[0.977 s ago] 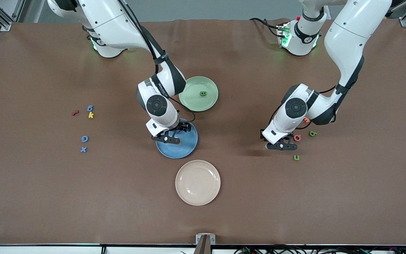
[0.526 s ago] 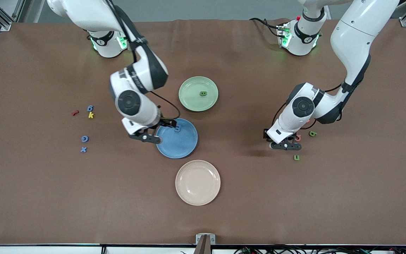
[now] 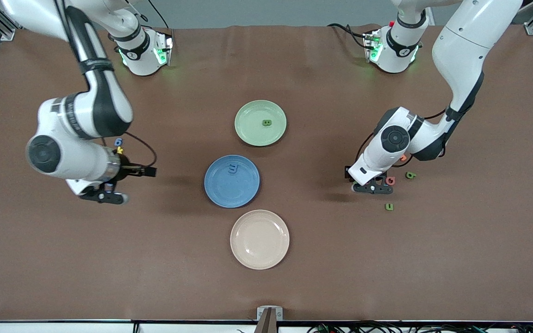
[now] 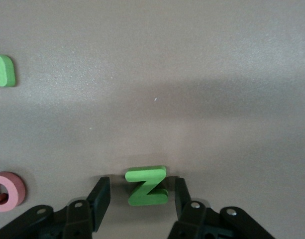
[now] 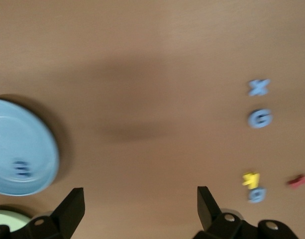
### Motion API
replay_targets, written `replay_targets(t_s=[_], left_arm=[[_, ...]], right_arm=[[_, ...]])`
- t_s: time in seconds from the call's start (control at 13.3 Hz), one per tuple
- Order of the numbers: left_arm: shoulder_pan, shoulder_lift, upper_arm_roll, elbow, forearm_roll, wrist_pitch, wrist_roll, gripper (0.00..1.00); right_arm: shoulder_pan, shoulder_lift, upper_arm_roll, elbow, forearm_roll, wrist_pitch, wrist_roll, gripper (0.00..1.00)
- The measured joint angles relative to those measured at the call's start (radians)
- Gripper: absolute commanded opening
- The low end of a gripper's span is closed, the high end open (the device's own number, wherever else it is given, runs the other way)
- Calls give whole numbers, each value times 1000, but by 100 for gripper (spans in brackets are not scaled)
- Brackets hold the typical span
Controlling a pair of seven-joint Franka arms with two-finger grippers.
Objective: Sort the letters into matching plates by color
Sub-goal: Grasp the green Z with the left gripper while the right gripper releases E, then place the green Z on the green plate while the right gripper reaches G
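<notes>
- Left claw (image 4: pixel 138 195) is down at the tabletop (image 3: pixel 322 259) toward the left arm's end, its two fingers standing either side of a green Z letter (image 4: pixel 147 185); a gap shows on each side of the Z, so no grip on it, jaws about half open.
- Around it lie a pink letter (image 3: pixel 390 180), a green letter (image 3: pixel 410 175) and another green one (image 3: pixel 389 206) nearer the front camera.
- Right claw (image 5: pixel 137 211) hangs wide open and empty over the right arm's end of the tabletop.
- Over there lie the blue X (image 5: pixel 258 87) and blue G (image 5: pixel 260 119), with a yellow K (image 5: pixel 251 179) touching a blue 6 (image 5: pixel 255 194), and a red piece (image 5: pixel 297 180) just beside them.
- Blue plate (image 3: pixel 220 185) in the middle of the tabletop has one blue letter (image 3: pixel 233 169) in it.
- Green plate (image 3: pixel 252 129), farther from the front camera, holds one green letter (image 3: pixel 266 123).
- Cream plate (image 3: pixel 259 239) lies nearest the front camera.
</notes>
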Motion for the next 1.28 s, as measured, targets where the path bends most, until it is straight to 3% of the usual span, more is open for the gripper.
replay_targets(t_s=[0.23,0.53,0.9,1.28], left_arm=[[-2,0,0,-2,0,0,0,43],[0,0,0,-2,0,0,0,10],[0,-25,-18,5,0,-3,-8,4],[-3,-98,-179,14,0,-145,-237,4]], right_arm=[[-136,2,0,-14,-30,31,-155,100],[-224,49,2,-34,-47,164,-289,100],[-244,143,5,-69,-48,292,-333,100],[-244,146,13,-161,-49,374,-335,100]])
